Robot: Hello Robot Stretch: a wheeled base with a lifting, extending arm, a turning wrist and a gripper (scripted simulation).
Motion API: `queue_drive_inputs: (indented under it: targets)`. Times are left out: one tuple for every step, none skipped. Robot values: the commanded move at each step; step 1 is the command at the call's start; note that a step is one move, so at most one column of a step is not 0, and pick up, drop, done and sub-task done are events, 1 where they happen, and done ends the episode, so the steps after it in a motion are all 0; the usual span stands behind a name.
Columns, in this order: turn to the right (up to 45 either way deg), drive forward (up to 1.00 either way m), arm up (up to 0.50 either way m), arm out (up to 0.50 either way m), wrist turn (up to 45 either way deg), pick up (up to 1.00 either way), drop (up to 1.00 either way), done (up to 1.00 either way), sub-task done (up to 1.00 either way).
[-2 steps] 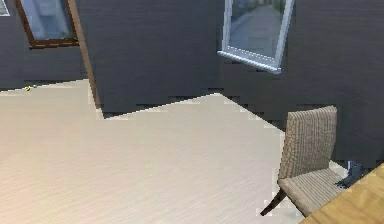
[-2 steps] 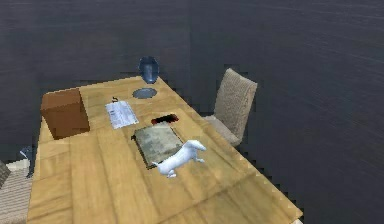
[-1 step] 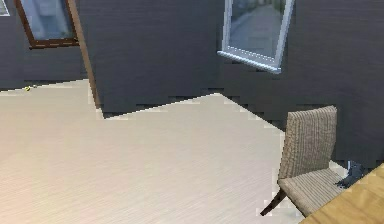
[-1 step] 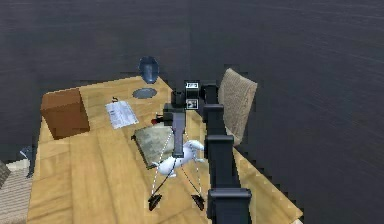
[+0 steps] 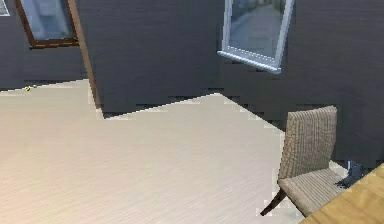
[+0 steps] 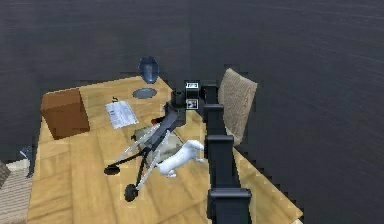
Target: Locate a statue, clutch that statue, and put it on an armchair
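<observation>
On the wooden table (image 6: 90, 170) a small white figure (image 6: 180, 158), perhaps the statue, lies just left of the dark arm bar (image 6: 220, 150). My gripper (image 6: 135, 165) reaches down and left from the two white marker squares (image 6: 190, 96) over the tabletop, with its dark body beside the white figure. With the figure and the tabletop at and behind the fingers, I cannot tell whether the gripper holds anything or touches the figure.
A brown box (image 6: 65, 112), a sheet of paper (image 6: 122, 115) and a dark round object (image 6: 148, 70) are on the table's far part. One wicker chair (image 6: 238, 100) stands behind the table, another (image 5: 305, 160) by the table corner (image 5: 350, 205). Beige floor (image 5: 130, 150) stretches to dark walls with windows (image 5: 258, 30).
</observation>
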Motion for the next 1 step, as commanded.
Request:
queue_drive_inputs:
  targets:
    - [0.0, 0.0, 0.0, 0.0, 45.0, 0.0, 0.0, 0.0, 0.0]
